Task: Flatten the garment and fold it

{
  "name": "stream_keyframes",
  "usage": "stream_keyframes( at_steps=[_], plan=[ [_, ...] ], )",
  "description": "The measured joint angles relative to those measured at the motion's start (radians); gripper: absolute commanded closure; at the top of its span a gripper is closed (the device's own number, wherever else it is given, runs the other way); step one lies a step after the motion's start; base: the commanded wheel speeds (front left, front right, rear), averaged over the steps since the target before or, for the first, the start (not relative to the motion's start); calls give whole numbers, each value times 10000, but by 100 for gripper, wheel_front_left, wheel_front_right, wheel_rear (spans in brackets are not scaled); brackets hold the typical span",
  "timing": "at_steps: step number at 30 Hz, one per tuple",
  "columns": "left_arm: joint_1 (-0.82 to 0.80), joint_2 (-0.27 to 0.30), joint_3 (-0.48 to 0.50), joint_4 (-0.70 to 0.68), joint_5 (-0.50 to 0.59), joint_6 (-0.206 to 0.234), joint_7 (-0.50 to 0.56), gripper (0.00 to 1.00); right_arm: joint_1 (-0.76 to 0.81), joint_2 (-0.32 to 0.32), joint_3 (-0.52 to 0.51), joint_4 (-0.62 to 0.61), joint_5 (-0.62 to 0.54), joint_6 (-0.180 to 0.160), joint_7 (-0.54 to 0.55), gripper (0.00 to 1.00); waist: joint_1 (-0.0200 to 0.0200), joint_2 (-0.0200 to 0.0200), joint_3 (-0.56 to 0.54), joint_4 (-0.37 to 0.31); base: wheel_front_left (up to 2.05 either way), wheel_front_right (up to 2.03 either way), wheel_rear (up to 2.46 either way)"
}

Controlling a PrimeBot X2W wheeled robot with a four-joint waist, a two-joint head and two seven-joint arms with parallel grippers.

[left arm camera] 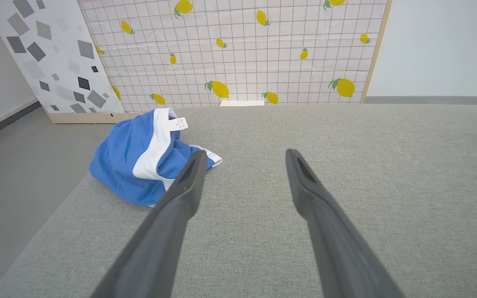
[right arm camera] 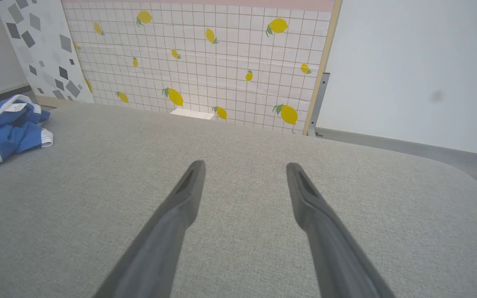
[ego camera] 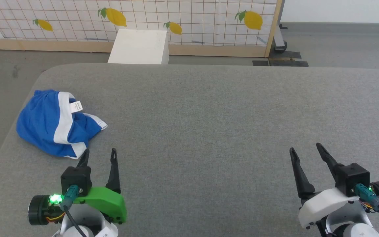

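— Progress so far?
— None yet: garment (ego camera: pixel 44 123) crumpled at ten o'clock on the bench (ego camera: pixel 209 115).
— Holding anything?
— Nothing. Left gripper (ego camera: pixel 100 150), right gripper (ego camera: pixel 304 147) both spread wide, empty. Flattening, folding all left.

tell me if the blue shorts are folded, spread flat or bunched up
Bunched up: the shorts lie in a crumpled heap by the left edge of the grey surface, white stripe creased, tag exposed. Neither flattened nor folded.

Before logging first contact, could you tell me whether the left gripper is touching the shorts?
No. In the head view one fingertip of the left gripper lines up with the shorts; the left wrist view overlaps them. But the gripper is held well above the table, clear of the low heap.
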Motion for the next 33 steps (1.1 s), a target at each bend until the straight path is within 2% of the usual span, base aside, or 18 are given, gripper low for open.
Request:
stream_keyframes(
  at_steps=[33],
  plan=[
    [0,15,-75,13,-50,6,-4,0,0,0,-100,-4,-56,0,-211,0,0,0,-4,-32,0,0,0]
  ],
)
